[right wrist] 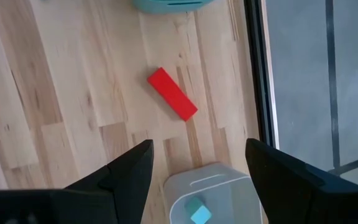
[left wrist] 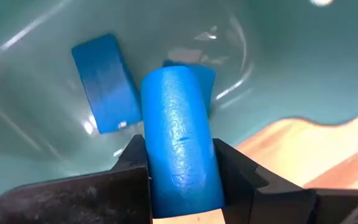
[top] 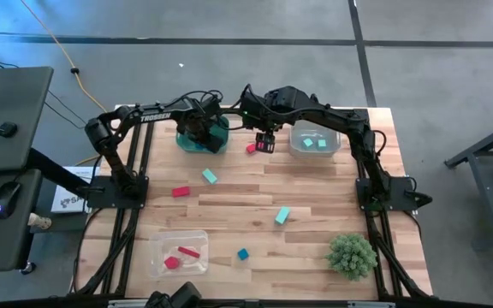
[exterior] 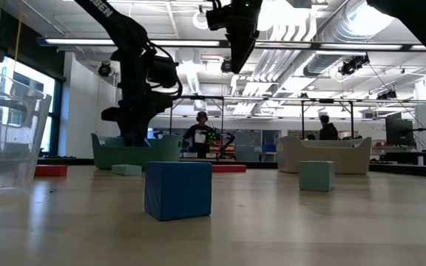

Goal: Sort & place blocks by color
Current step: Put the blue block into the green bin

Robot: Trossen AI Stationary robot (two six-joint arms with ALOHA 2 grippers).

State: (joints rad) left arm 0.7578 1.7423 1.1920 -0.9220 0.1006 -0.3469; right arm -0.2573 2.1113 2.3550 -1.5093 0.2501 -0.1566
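From above: left gripper (top: 200, 128) over the teal bin (top: 219, 139) at the table's far edge, its fingers hidden by the arm. Shown only in the left wrist view — a blue bar (left wrist: 179, 146) between the two dark fingers (left wrist: 135, 171), fingers against its sides, bar pointing down into the bin; under it a second blue block (left wrist: 104, 81) and a third (left wrist: 201, 74) on the bin floor. Whether gripped or just released, cannot tell.

Right gripper (top: 265, 141) between teal bin and clear bin (top: 336, 145), above a red bar (top: 251, 148). In the right wrist view fingers (right wrist: 129, 171) spread wide, nothing between them — red bar (right wrist: 172, 93) flat on the wood below. Light teal blocks (top: 315, 143) in the clear bin.

Elsewhere from above: red block (top: 181, 192), teal blocks (top: 209, 176) (top: 282, 216), blue cube (top: 243, 254) loose; red blocks (top: 187, 252) in the near clear bin (top: 159, 244). Low view alone: people beyond the table.
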